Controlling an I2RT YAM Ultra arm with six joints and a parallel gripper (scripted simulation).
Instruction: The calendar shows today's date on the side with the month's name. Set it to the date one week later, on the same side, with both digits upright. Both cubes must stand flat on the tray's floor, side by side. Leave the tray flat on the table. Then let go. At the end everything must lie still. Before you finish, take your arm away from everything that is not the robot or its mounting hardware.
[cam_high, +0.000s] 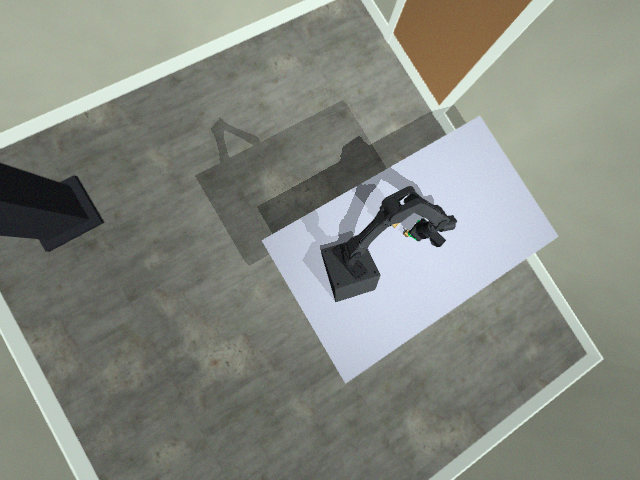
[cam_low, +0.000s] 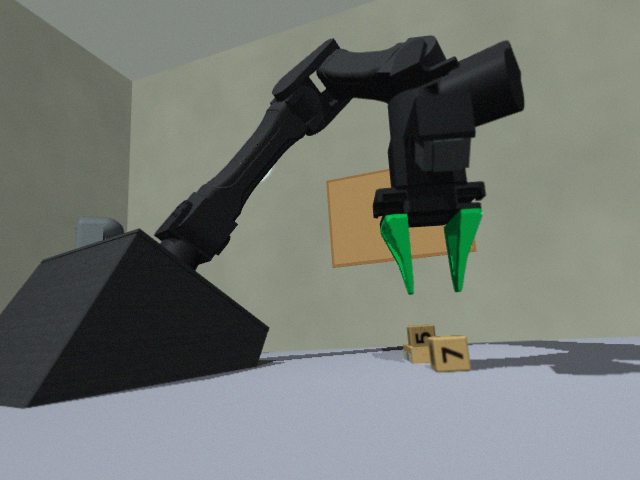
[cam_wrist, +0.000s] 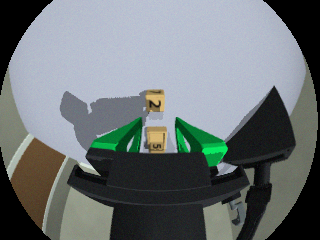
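My gripper (cam_low: 434, 292) (cam_wrist: 158, 121) points down, open and empty, well above the objects; both green fingers stand part-way apart. A wooden cube (cam_low: 448, 353) (cam_wrist: 155, 102) rests on the table outside the tray. It shows a 7 in the exterior view and a sideways 2 in the wrist view. The small wooden tray (cam_low: 416, 354) (cam_wrist: 157, 129) sits on the table behind that cube in the exterior view. A second cube (cam_low: 420, 334) (cam_wrist: 156, 146) is at the tray and shows a sideways 5. The month's name cannot be read. In the top view the arm partly hides these objects.
The white table (cam_high: 485, 175) (cam_low: 310, 423) (cam_wrist: 210, 55) carries the arm's dark base (cam_high: 351, 273) (cam_low: 155, 320). The arm's shadow lies on the table beside the cubes. A dark post (cam_high: 72, 214) stands away from the table, and an orange-brown panel (cam_low: 356, 222) is on the wall behind.
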